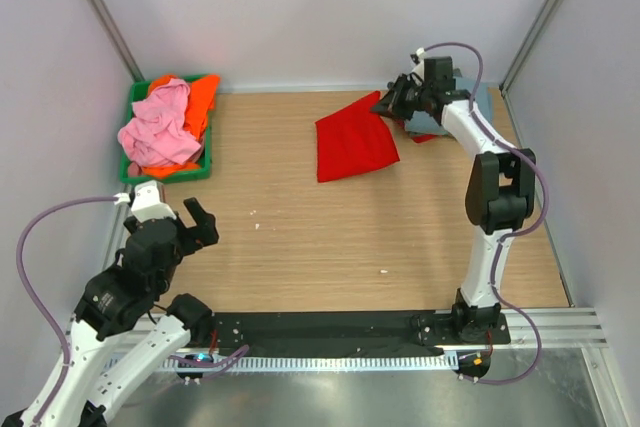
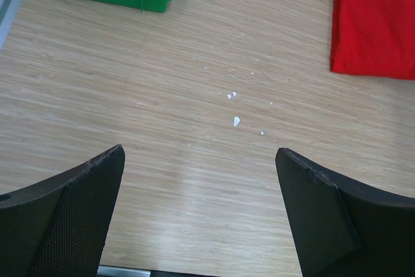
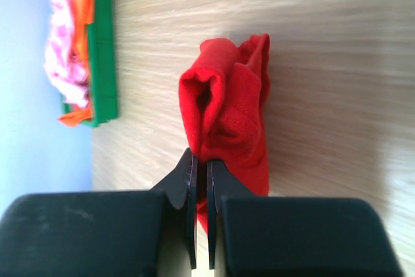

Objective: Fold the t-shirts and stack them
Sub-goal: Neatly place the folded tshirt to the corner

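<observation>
red shirt (image 1: pixel 355 147): folded, well right of bin (image 1: pixel 205 173) | right gripper (image 3: pixel 201 160): clenched on its bunched corner | left gripper (image 2: pixel 200 154): released, empty, just near side of bin | handling: likely light, limp, sags; pinch doubled edge, lift slowly

T-shirts: at least 5 – 2 red shirts (image 1: pixel 355 147), 1 pink shirt (image 1: pixel 160 127), 1 orange shirt (image 1: pixel 203 99), 1 grey-blue shirt (image 1: pixel 482 97), mostly hidden. Green bin (image 1: pixel 205 173): 1. Arms: 2 – left arm (image 1: pixel 130 287), right arm (image 1: pixel 495 197), 2 fingers (image 2: pixel 78 212) each. White crumbs (image 2: pixel 237 120) on worktop (image 1: pixel 330 237): about 7.
</observation>
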{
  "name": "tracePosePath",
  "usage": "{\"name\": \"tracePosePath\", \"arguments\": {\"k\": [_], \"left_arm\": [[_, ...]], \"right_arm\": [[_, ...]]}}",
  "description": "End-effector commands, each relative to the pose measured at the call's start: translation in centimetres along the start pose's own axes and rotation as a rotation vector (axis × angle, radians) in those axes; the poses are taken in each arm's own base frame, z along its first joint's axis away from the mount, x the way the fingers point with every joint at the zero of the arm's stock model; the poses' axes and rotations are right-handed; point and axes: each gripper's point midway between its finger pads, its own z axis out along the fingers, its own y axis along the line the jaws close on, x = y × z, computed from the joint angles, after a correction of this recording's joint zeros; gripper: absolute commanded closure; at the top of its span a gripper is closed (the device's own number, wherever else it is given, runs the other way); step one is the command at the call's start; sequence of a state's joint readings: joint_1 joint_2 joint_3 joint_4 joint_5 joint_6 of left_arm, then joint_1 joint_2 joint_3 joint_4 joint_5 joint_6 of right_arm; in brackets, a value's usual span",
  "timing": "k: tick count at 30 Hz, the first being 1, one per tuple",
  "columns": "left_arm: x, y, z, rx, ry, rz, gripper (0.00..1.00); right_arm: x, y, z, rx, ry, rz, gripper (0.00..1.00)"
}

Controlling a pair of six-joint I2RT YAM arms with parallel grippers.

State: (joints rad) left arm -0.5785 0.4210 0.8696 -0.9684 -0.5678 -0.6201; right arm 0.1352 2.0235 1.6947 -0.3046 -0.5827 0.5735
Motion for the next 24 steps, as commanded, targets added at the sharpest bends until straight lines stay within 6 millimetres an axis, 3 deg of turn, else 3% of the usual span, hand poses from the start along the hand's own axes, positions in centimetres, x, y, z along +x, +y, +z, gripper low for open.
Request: {"name": "tracePosePath", "arguments": {"k": [1, 3, 8, 11, 19, 21, 22, 24], "left_arm": [[-0.9, -0.2, 0.3, -0.004, -0.041, -0.028, 0.0], [-0.9, -0.3, 0.3, -0.004, -0.039, -0.027, 0.0], [-0.9, -0.3, 0.4, -0.004, -0.038, -0.024, 0.0], [-0.8, -0.3, 0.4, -0.007, -0.035, -0.023, 0.0], [-0.6, -0.4, 0.7, -0.016, -0.023, -0.013, 0.0], [-0.6, -0.4, 0.7, -0.018, -0.021, -0.013, 0.0], [-0.6, -0.4, 0.7, -0.018, -0.021, -0.013, 0.0], [-0.5, -0.3, 0.8, -0.024, -0.02, -0.014, 0.0]], "right_arm": [[-1.3, -0.9, -2.0, 0.124, 0.057, -0.08, 0.98], [-2.1, -1.8, -2.2, 0.169, 0.066, -0.092, 0.98], [-5.3, -1.4, -4.2, 0.191, 0.05, -0.128, 0.98], [-7.9, 0.6, -5.4, 0.164, 0.005, -0.175, 0.98], [-12.0, 2.3, -7.3, 0.086, -0.11, -0.165, 0.98], [-12.8, 3.7, -7.8, 0.048, -0.14, -0.183, 0.98], [-13.9, 3.0, -8.7, 0.052, -0.168, -0.173, 0.98], [-14.7, 3.7, -9.3, 0.019, -0.194, -0.173, 0.99]]}}
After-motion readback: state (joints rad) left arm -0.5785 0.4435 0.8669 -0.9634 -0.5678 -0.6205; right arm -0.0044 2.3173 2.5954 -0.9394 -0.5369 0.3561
